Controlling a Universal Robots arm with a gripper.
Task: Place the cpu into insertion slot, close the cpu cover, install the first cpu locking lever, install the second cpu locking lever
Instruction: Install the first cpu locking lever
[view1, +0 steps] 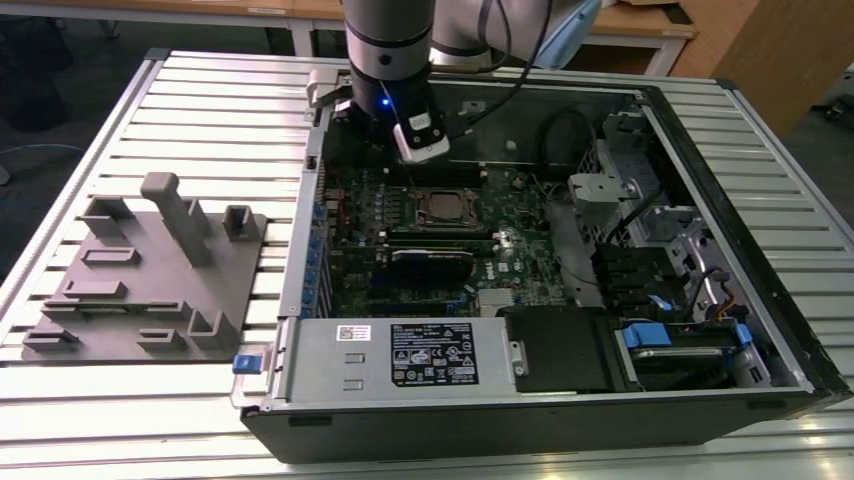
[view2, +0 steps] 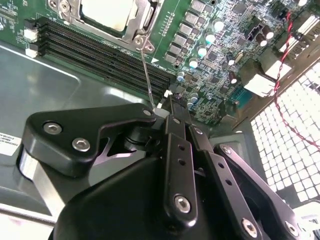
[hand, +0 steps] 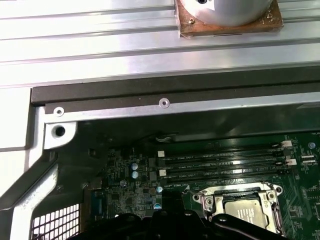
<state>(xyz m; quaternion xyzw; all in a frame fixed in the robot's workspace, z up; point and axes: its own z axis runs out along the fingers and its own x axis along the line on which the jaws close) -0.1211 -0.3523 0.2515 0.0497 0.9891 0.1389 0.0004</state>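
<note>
Gripper (view2: 169, 104) low inside open computer case (view1: 534, 432), fingers pressed together. Free end of thin locking lever (view2: 146, 70) meets the fingertips; actual pinch not discernible. Lever runs back to corner of insertion slot (hand: 199, 199). Cpu (view2: 107, 12) seated in slot, pale top showing through window of cpu cover (view2: 145, 16), lying flat over it. Black memory slots (view2: 100, 55) between slot and gripper.

Matt silvery metal cpu (view2: 107, 12), glossy steel cpu cover (view2: 141, 22), bare wire locking lever (view2: 146, 75), matt black gripper (view2: 167, 107), ribbed aluminium table (view1: 200, 90)
</note>
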